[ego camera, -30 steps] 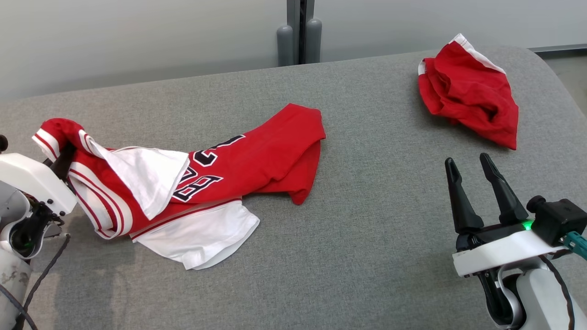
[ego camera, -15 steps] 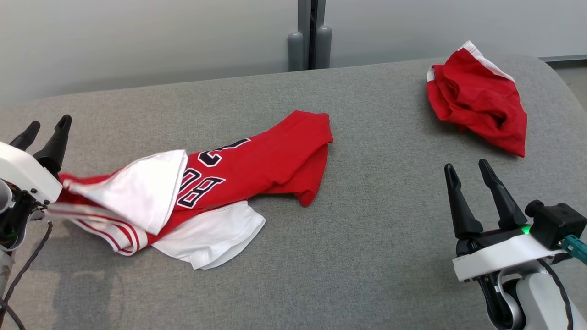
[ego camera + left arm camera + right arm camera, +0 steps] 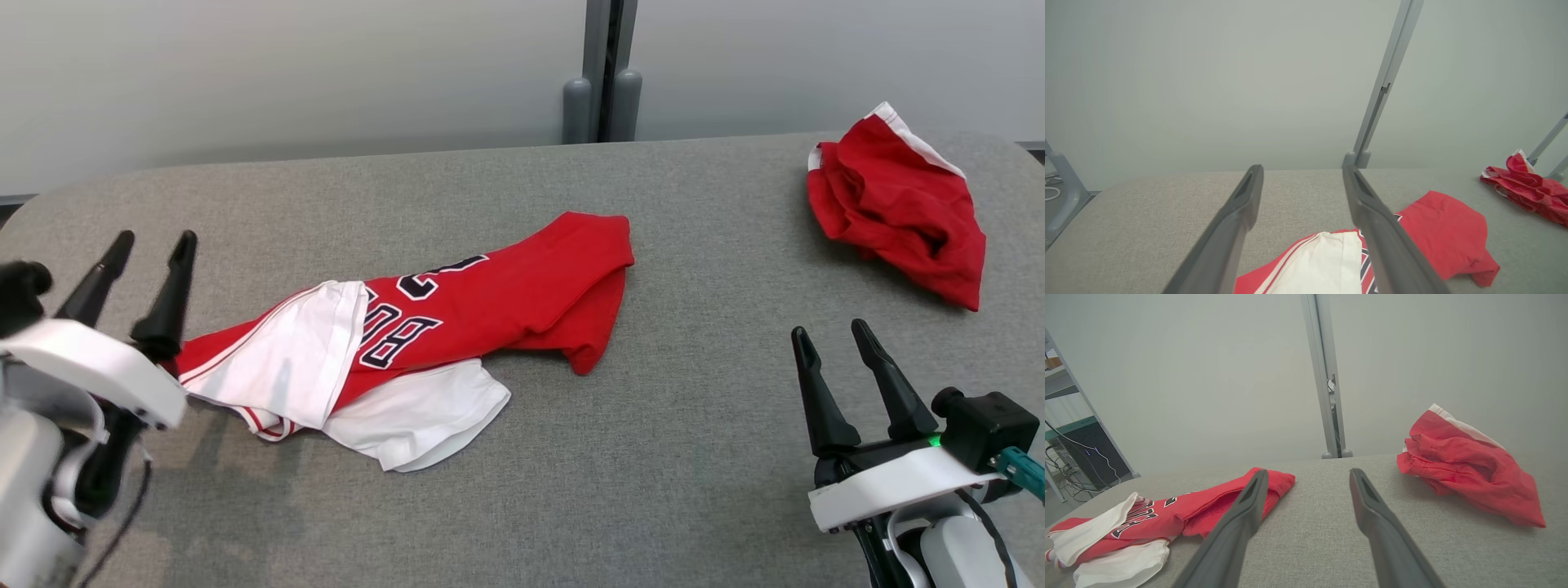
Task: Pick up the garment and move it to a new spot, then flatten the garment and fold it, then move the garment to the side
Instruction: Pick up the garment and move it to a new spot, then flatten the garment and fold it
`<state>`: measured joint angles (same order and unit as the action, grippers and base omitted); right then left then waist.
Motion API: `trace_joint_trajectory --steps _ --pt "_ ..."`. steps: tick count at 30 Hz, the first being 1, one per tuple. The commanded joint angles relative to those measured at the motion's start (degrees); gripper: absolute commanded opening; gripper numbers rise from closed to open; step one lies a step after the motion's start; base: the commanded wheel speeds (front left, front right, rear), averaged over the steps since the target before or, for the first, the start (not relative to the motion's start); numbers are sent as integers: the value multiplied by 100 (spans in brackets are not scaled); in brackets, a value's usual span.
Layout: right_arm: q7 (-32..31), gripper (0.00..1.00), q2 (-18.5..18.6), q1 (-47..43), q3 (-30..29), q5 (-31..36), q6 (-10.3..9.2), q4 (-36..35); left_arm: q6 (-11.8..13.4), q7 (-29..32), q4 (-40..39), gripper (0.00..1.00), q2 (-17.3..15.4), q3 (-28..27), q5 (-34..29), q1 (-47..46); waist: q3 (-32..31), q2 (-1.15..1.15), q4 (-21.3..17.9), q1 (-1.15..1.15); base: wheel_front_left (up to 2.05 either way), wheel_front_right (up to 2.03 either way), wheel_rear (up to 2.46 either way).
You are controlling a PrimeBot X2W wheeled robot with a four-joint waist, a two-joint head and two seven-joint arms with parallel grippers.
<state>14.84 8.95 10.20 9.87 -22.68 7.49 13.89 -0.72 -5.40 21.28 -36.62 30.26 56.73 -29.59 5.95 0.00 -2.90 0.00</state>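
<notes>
- The left gripper (image 3: 155, 238) has its two long dark fingers spread wide apart, and nothing is between them.
- The red-and-white fabric jersey with dark numerals (image 3: 490, 302) lies crumpled on the flat grey woven tabletop (image 3: 653, 457), just to the right of this gripper.
- The jersey's white, striped end is nearest the gripper's right finger. I cannot tell whether they touch.
- In the left wrist view the jersey (image 3: 1445, 232) sits low, under and to the right of the fingertips.
- The right gripper (image 3: 829, 328) is also wide open and holds nothing.
- The jersey lies well off to its left.
- A crumpled red cloth garment with a white edge (image 3: 898, 212) lies ahead of the right gripper and slightly to its right, apart from it.
</notes>
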Motion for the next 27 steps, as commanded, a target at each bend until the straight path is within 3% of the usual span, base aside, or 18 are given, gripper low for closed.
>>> trace_joint_trajectory --steps 1,8,13,17,23,27 --pt "37 100 27 -30 -1 -35 2 -5 213 -162 -288 100 46 -8 -96 232 33 0 43 0 0 0 0" --pt "37 100 -20 -75 4 -43 2 -46 1250 -846 -1229 100 291 -72 -580 1178 127 0 90 0 0 0 0" --pt "37 100 -1 -66 -14 -38 2 -105 1657 -986 -1559 100 639 -393 -965 1732 162 0 91 0 0 0 0" --pt "37 100 -15 -92 -62 9 2 -163 1732 -981 -1874 100 1211 -1031 -1651 2201 179 0 117 0 0 0 0" --pt "37 100 -61 -137 -69 13 2 -186 1493 -983 -1889 100 1888 -1471 -2233 2618 137 0 156 0 0 0 0" --pt "37 100 -70 -166 -65 4 2 -190 1332 -983 -1809 100 2116 -1646 -2478 2718 119 0 163 0 0 0 0"
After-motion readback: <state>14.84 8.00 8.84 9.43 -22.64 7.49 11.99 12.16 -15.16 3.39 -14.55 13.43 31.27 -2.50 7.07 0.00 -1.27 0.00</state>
